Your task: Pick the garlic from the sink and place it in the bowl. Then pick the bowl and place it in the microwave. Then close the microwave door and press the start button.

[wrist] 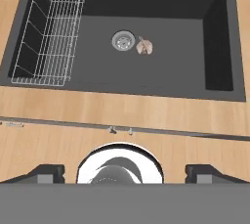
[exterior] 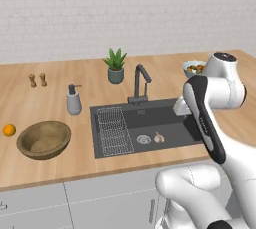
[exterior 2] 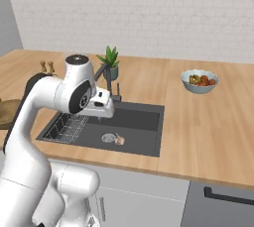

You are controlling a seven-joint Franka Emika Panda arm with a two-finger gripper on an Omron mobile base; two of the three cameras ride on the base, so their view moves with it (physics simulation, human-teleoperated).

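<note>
The garlic, a small whitish-tan bulb, lies on the floor of the dark sink, just right of the round drain. The base views show it too, the garlic near the basin's front. My gripper hangs open above the sink's near rim, its fingertips wide apart with nothing between them. The brown wooden bowl stands empty on the counter left of the sink. The microwave and its door are out of view.
A wire rack fills the sink's left side, and a black faucet rises behind it. On the counter stand a soap dispenser, a plant, two shakers, an orange and a pale fruit bowl.
</note>
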